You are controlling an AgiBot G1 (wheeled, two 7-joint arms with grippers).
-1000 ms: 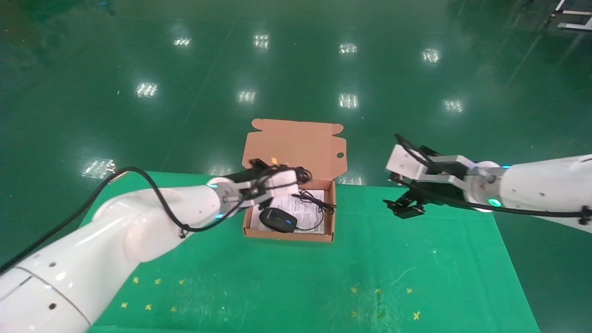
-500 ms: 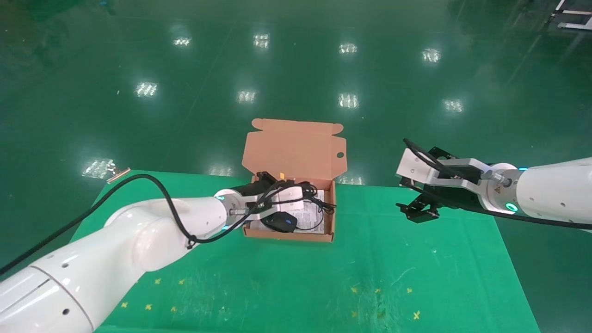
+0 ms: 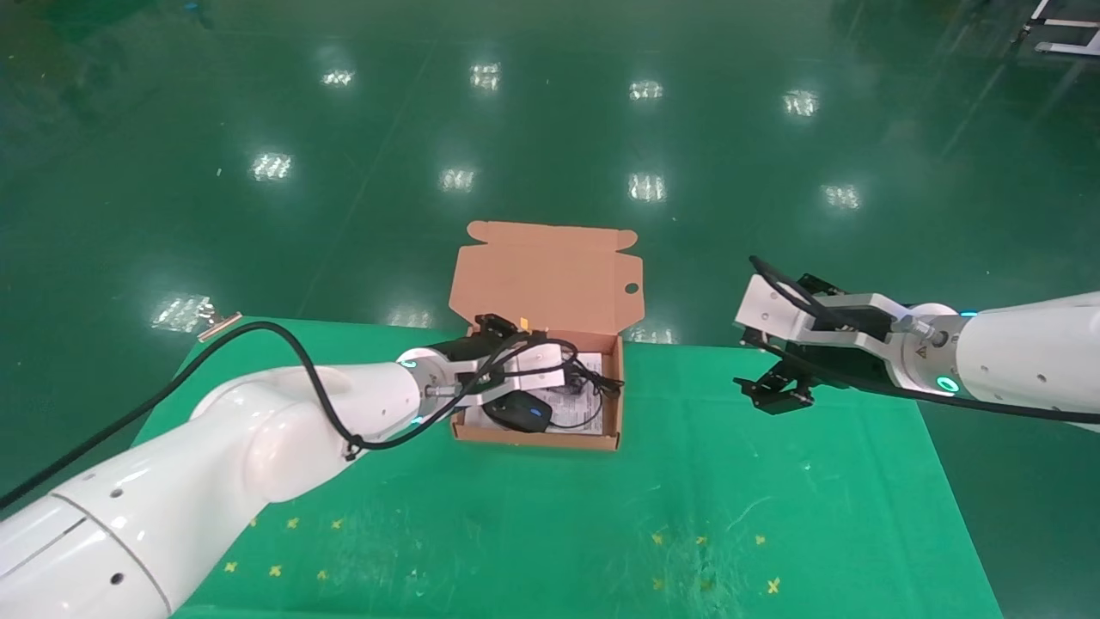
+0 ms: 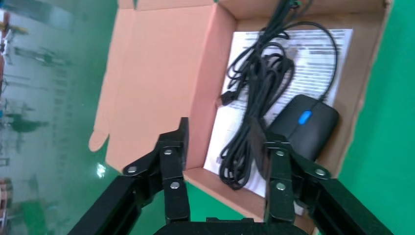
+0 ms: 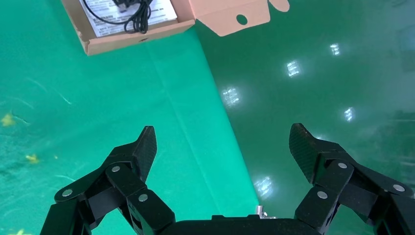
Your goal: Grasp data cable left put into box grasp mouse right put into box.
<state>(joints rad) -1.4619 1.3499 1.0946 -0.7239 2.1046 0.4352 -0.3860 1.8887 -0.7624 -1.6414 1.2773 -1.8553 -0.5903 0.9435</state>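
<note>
The orange-brown box stands open at the table's far edge, lid upright. In it the black mouse with its blue spot lies on the white leaflet. In the left wrist view the mouse lies beside the data cable, a long black bundle resting on the leaflet. My left gripper is open over the box's left end. One finger is against the cable, the other by the lid. In the head view my wrist hides most of the cable. My right gripper is open and empty, right of the box.
A green cloth covers the table, with small yellow marks near the front. The table's far edge runs just behind the box, with the glossy green floor beyond. The right wrist view shows the box far off.
My left gripper has come down a little above the box, bringing the cable onto the leaflet. My right arm has drawn back a little to the right.
</note>
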